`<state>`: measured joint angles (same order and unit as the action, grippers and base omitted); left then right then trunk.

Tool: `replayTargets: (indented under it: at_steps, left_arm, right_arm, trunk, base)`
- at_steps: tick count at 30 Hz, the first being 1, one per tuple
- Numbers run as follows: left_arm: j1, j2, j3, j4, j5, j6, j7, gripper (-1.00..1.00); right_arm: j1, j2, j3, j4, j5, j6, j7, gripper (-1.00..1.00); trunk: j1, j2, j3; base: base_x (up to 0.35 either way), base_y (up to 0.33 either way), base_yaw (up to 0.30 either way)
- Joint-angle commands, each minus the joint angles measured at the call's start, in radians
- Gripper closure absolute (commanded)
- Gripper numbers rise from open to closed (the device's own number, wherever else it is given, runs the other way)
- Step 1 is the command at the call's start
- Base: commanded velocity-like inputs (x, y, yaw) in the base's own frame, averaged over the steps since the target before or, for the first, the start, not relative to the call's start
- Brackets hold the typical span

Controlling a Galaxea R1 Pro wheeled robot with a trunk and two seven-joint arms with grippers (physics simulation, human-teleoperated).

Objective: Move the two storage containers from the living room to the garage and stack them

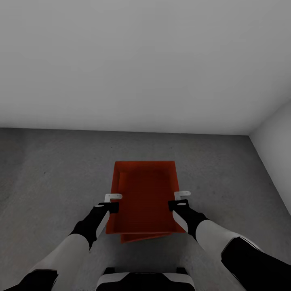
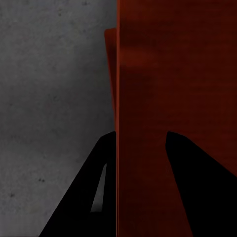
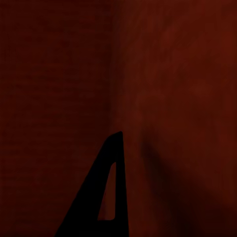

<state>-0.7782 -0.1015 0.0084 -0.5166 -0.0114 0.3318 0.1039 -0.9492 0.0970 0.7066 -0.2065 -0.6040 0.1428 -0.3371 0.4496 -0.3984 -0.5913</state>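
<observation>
I see the left gripper (image 1: 113, 201) astride the upper bin's (image 1: 145, 200) left wall, one finger (image 2: 197, 187) inside, one outside, clamped on it. That orange-red container is held up over the lower container (image 1: 141, 237), whose edge peeks out slightly skewed at the near end. Long axis runs straight away from me toward the white wall (image 1: 145, 60). Both are over the garage's grey concrete floor (image 1: 48, 169). Right gripper (image 1: 182, 199) is at the right wall; I can't tell its finger state.
</observation>
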Motion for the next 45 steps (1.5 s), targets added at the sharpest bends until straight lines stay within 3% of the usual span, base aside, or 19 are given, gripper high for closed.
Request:
replayTargets:
  at_steps: [1,26,45]
  left_arm:
    - [0.0,0.0,-0.011,0.02,0.028,0.015,0.008,1.0]
    - [0.0,0.0,-0.011,0.019,0.028,0.015,0.008,1.0]
    - [0.0,0.0,-0.011,0.02,0.028,0.015,0.008,1.0]
  right_arm:
    - [-0.002,-0.026,-0.019,-0.004,0.032,-0.008,-0.019,1.0]
    - [-0.002,-0.026,-0.019,-0.004,0.032,-0.008,-0.019,1.0]
    - [-0.002,-0.026,-0.019,-0.004,0.032,-0.008,-0.019,1.0]
  trunk:
    - [0.0,-0.002,-0.003]
    - [0.0,-0.002,-0.017]
    - [0.0,-0.002,-0.046]
  base:
    - [0.0,0.0,0.0]
    - [0.0,0.0,0.0]
    - [0.0,0.0,0.0]
